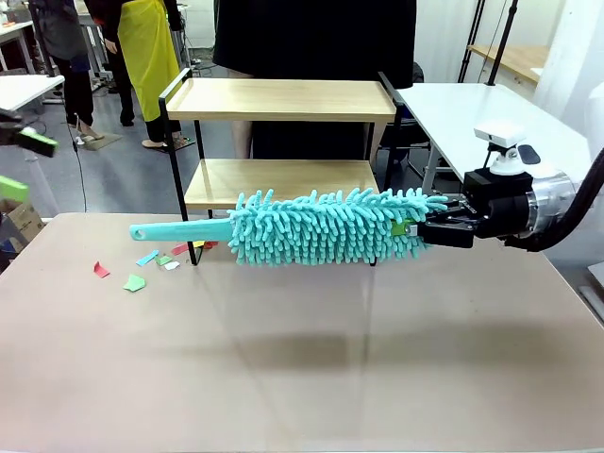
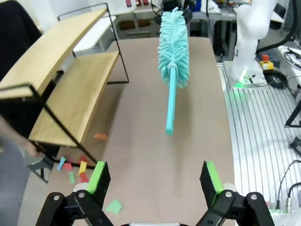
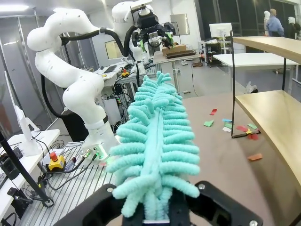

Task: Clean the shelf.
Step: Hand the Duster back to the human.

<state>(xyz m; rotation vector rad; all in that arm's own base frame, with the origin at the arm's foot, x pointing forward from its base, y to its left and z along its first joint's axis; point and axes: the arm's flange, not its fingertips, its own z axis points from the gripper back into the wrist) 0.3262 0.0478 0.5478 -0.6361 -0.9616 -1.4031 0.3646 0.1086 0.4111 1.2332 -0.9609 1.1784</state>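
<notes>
Our right arm (image 1: 557, 212) reaches in level from the right side, wrist horizontal, right gripper (image 1: 427, 226) pointing toward the left. Its jaws are clamped on the fluffy end of a teal duster (image 1: 321, 226), held roughly horizontal. Our left gripper (image 2: 155, 181) is raised, tilted downward, jaws spread wide with nothing between the green pads (image 2: 97, 175).

White side tables (image 1: 491, 109), grey floor (image 1: 123, 170)

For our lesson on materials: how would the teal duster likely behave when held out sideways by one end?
The duster probably weighs little: the right gripper, shut on its fluffy end, holds it level. Its plastic handle looks stiff, jutting straight without sagging. The soft fronds would likely squash easily.
</notes>
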